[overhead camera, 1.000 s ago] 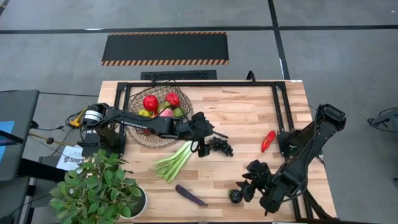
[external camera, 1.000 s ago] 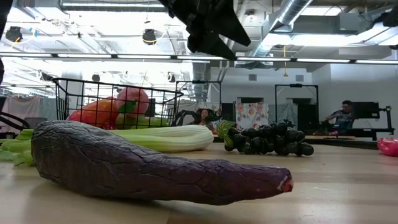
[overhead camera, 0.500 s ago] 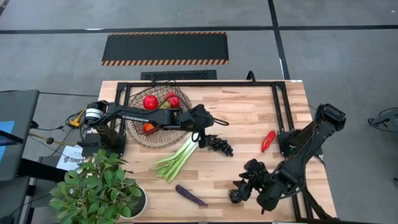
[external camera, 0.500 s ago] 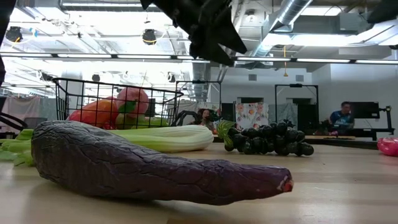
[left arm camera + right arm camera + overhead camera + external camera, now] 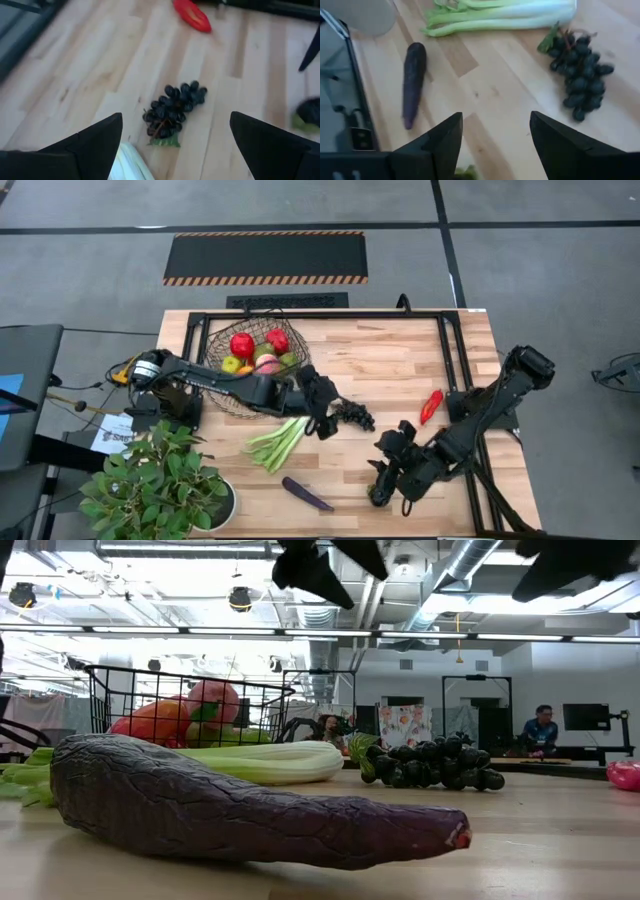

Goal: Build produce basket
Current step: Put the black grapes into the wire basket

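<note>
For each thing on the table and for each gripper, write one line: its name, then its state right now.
basket: upright, holding apples and pears
grapes: loose on the table
celery stalk: lying flat beside the grapes
aubergine: lying loose near the front edge
chilli: loose on the table
left gripper: open, empty, above the grapes
right gripper: open, empty

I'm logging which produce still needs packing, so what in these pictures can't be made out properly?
- Dark round item by the right claw: high view, partly under the arm, too small to identify.
- Basket contents: high view, lower part hidden by the left arm; low view shows only a few pieces.
- Pink thing: low view, cut off by the edge.
</note>
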Available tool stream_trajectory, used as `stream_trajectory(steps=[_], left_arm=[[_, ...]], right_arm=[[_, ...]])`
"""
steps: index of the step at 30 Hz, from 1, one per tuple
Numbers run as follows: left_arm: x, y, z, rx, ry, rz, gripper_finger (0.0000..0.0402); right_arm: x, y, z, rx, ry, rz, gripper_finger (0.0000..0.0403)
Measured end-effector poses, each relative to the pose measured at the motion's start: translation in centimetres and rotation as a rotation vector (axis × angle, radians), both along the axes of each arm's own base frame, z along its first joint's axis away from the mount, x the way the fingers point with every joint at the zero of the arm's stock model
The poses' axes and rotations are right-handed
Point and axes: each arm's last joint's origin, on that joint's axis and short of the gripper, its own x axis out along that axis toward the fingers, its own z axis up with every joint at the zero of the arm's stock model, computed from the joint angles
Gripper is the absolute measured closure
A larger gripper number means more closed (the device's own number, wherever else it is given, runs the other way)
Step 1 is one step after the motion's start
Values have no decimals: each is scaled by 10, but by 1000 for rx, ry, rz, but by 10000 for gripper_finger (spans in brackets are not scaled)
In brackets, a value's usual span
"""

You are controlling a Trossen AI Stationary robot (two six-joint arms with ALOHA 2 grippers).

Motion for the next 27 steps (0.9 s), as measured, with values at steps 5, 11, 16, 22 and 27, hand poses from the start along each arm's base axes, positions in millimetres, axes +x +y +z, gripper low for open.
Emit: stream_trajectory(steps=[5,11,16,22,27], left_arm=[[-1,-22,-8,57,-105,109,46],[-4,-35,-21,-45,-170,211,46],[-4,-35,-28,-86,-209,265,46],[4,-26,-23,-90,-262,226,46],[9,-10,-21,-48,-234,124,46]], right_arm=[[10,-13,0,-76,83,126,148],[18,-22,7,18,185,256,148],[17,-15,5,32,156,206,148],[10,-7,7,2,106,174,148],[-1,4,8,47,112,188,148]])
